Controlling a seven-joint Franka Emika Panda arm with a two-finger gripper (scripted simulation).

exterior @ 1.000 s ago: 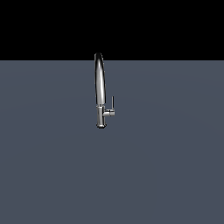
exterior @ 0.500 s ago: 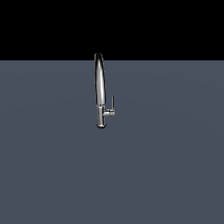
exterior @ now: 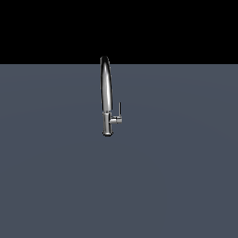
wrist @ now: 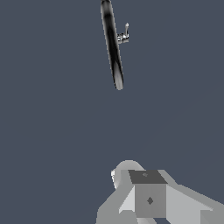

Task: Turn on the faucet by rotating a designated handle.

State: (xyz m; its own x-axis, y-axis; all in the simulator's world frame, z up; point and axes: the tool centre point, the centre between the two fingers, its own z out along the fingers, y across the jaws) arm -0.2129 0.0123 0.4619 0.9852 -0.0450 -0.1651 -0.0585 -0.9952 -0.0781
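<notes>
The chrome faucet [exterior: 106,90] stands upright on the grey surface in the middle of the exterior view, its tall arched spout rising from a short cylindrical base. The handle [exterior: 120,109] is a thin lever pointing up from a short side stub on the exterior view's right of the base. My arm does not show in the exterior view. In the wrist view the faucet [wrist: 112,43] and its handle [wrist: 126,31] lie well away from my gripper [wrist: 146,177]. Only grey blocky parts of the gripper show, so its jaws cannot be read. It holds nothing that I can see.
A flat grey surface [exterior: 56,176] spreads around the faucet in both views. A black background lies behind it in the exterior view.
</notes>
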